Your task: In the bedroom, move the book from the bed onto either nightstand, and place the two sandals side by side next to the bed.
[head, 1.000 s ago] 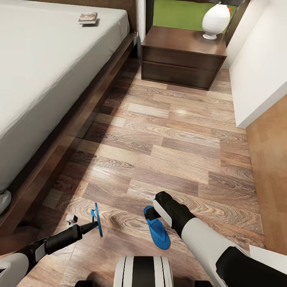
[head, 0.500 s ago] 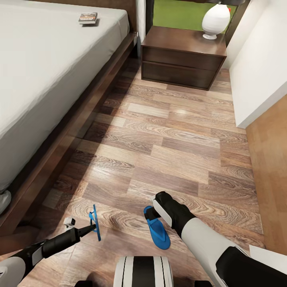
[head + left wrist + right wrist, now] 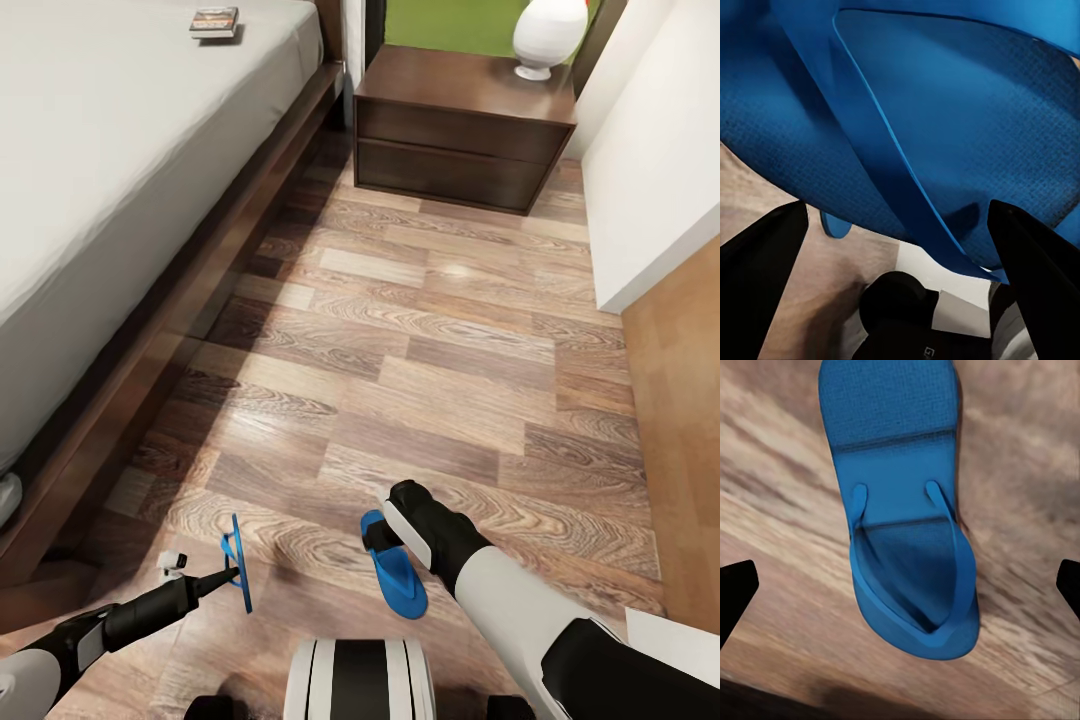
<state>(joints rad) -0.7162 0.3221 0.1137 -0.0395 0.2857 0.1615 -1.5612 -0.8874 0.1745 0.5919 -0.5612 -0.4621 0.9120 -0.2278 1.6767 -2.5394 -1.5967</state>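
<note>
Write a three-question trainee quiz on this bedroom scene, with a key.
1. True or false: the book lies on the nightstand.
2. How does the sandal at the left gripper sit? A) flat on the floor B) on edge, off the floor C) on the bed
3. Fill in: the other sandal lies flat on the ____, under the right gripper.

Key: 1 false, it lies on the bed; 2 B; 3 floor.

Bright blue sandals (image 3: 395, 580), grey-brown grained plank floor (image 3: 440, 340), light-grey mattress (image 3: 110, 150).
</note>
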